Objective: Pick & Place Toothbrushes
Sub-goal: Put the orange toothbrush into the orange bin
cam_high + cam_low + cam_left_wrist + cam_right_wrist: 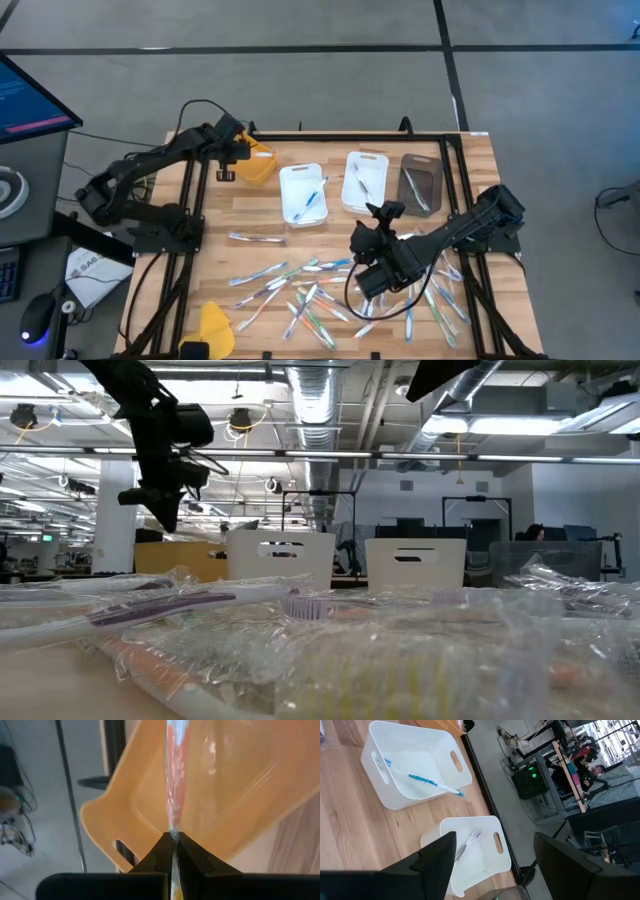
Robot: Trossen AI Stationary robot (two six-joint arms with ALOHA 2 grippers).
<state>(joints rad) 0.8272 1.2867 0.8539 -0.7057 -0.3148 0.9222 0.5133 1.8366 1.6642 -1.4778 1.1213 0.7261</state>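
Observation:
My left gripper [243, 150] hovers at the table's far left over the yellow tray [262, 165], shut on a wrapped toothbrush [175, 780] with an orange-pink accent. My right gripper [378, 222] hangs open and empty above the table's middle, pointing toward the two white trays. One white tray [415, 765] has a blue toothbrush [432, 782] lying in it. The other [470, 850] holds a greyish one [467, 844]. Many wrapped toothbrushes [320, 290] lie loose on the near half of the table. My left gripper pinches the wrapped toothbrush between its two fingertips [173, 829], wrapper included. The brush runs along the fingers and sticks out forward past them over the yellow tray's hollow [240, 795]. The fingers slant down from the table's left side. Which end of the brush they have is hidden.
A dark tray [420, 183] stands right of the white trays at the back. One wrapped toothbrush [257, 237] lies alone left of centre. A yellow piece [215, 325] sits at the near left edge. Black frame rails [195, 200] run along both sides of the table.

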